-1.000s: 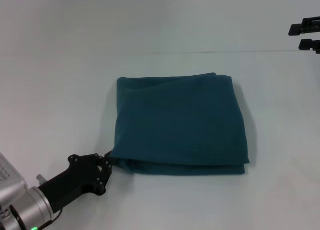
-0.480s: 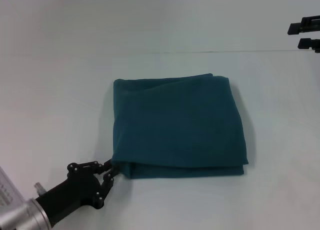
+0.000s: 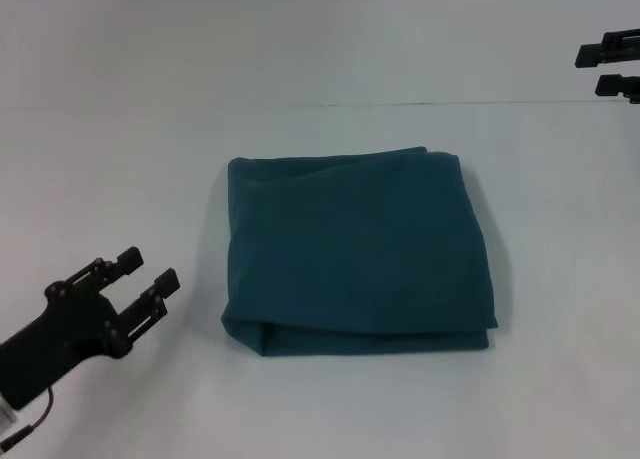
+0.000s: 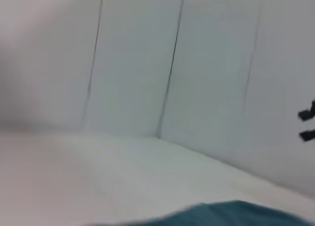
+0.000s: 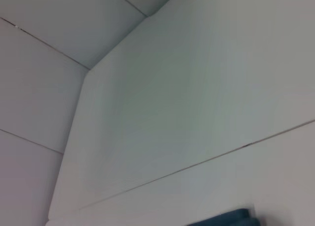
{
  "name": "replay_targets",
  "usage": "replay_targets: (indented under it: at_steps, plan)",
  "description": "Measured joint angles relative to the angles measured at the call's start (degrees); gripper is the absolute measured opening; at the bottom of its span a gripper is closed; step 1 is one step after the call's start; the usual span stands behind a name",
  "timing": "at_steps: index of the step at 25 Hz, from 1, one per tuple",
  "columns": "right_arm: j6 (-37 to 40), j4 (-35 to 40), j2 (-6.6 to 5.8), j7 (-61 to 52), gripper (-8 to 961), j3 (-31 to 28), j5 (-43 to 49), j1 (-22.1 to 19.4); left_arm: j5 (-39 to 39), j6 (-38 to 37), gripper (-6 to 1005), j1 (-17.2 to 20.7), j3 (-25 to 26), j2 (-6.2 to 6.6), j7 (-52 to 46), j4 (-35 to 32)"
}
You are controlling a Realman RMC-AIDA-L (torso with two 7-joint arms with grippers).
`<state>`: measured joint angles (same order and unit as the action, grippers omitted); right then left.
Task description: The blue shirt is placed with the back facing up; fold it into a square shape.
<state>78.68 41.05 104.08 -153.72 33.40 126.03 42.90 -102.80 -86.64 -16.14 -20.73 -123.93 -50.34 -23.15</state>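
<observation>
White surface [image 3: 120, 159] carries the dark teal-blue soft fabric shirt [image 3: 355, 254], folded square at centre. Left hand [image 3: 138, 287] hovers beside it, spread open, empty; a careless sweep could snag the near corner. Right hand [image 3: 610, 67] is parked far off, apparently open.

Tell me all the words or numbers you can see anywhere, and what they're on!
None can be read.
The blue shirt lies folded on the table, showing only plain fabric.
The left gripper and right gripper carry no readable label.

No readable text, label, brand, number or sign anywhere.
</observation>
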Motion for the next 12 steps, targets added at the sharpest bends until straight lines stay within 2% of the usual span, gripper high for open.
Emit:
replay_targets:
  at_steps: [1,2,4,7,10,12]
  plan:
    - [0.0,0.0,-0.01,0.0,583,0.1,0.0,0.0,-0.9,0.1,455,-0.4,-1.4,0.03,-7.5,-2.0]
    - [0.1,0.0,-0.01,0.1,583,0.3,0.0,0.1,-0.9,0.1,481,-0.4,-1.4,0.03,-7.5,-2.0]
    - [0.4,0.0,-0.02,0.4,583,0.5,0.0,0.1,-2.6,-1.3,534,-1.6,-5.1,0.0,-26.3,-5.8]
    - [2.1,0.0,0.16,3.6,583,0.8,0.0,0.0,-2.9,-5.4,613,-2.8,-7.0,0.15,-37.8,-8.0]
    - [8.1,0.9,0.48,15.6,582,0.9,-0.1,0.1,-5.2,-10.6,740,-4.8,-10.1,1.19,-50.5,-12.3]
    - [11.2,2.5,1.18,21.8,582,1.6,0.3,-0.1,-8.7,-14.1,842,-6.5,-11.5,2.56,-57.7,-16.4]
